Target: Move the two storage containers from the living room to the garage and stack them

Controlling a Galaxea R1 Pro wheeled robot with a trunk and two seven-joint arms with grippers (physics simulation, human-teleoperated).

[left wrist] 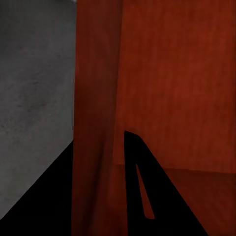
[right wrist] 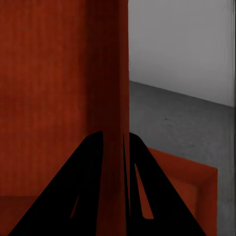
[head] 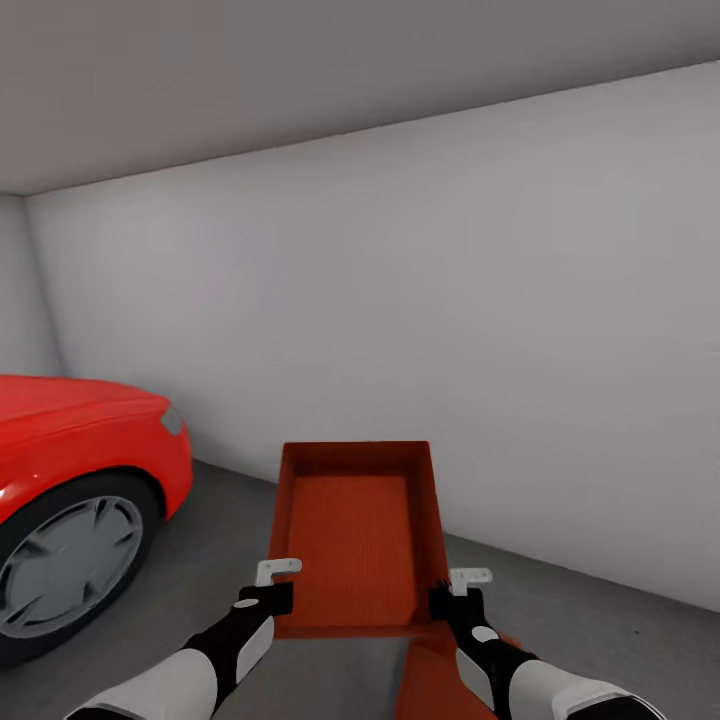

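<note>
Both grippers hold one red-orange storage container (head: 355, 530) up in front of me in the garage, its open top facing me. My left gripper (head: 275, 598) is shut on its left wall (left wrist: 98, 98), and my right gripper (head: 440, 600) is shut on its right wall (right wrist: 115, 88). In each wrist view the wall stands between the two black fingers (left wrist: 147, 187) (right wrist: 73, 187). The second storage container (head: 435, 680) lies on the dark grey concrete floor (head: 200, 600) below the held one, by my right arm, and also appears in the right wrist view (right wrist: 187, 187). Most of it is hidden.
A red car (head: 70, 470) with a grey wheel stands at the left. A plain white wall (head: 450, 300) runs across ahead, close behind the held container. Bare concrete floor (head: 620, 620) stretches to the right along the wall.
</note>
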